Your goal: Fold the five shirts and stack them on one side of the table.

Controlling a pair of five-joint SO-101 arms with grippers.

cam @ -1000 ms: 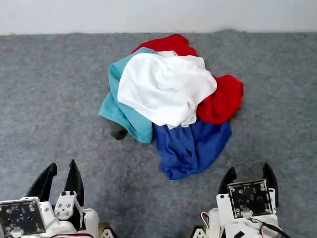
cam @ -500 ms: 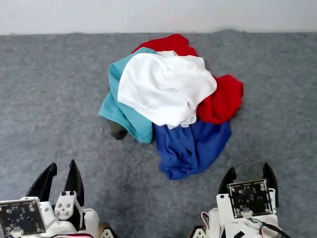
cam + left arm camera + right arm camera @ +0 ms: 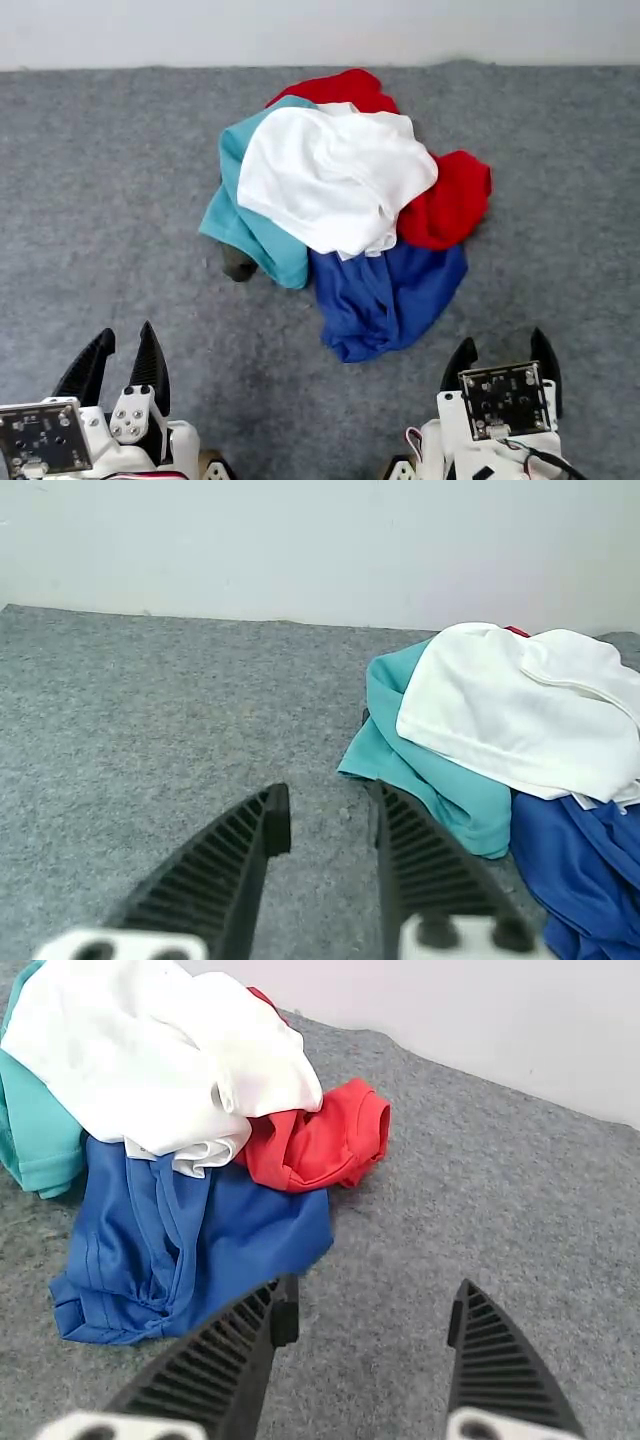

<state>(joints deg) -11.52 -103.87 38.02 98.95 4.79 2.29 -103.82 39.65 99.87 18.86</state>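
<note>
Unfolded shirts lie in one loose heap near the middle of the grey surface (image 3: 100, 200), towards the white wall (image 3: 320, 30) at its far edge; a white shirt (image 3: 335, 180) sits crumpled on top, overlapping all the others. A teal shirt (image 3: 250, 225) spills out from under it on the left arm's side; a red shirt (image 3: 450, 205) shows both behind the white one and bunched at the right arm's side; a blue shirt (image 3: 385, 295) trails out of the heap towards the arms, its hem nearest the right arm. A dark scrap of cloth (image 3: 238, 265) peeks from under the teal shirt's near corner; what garment it is cannot be told.

Both arms sit at the near edge, well apart from the heap; the left gripper (image 3: 127, 335) holds nothing, its jaws parted by a narrow gap and pointing at bare surface beside the teal shirt; the right gripper (image 3: 502, 342) is likewise empty, its jaws spread wider, aimed at the surface just beside the blue shirt's edge. Neither gripper touches any cloth.
</note>
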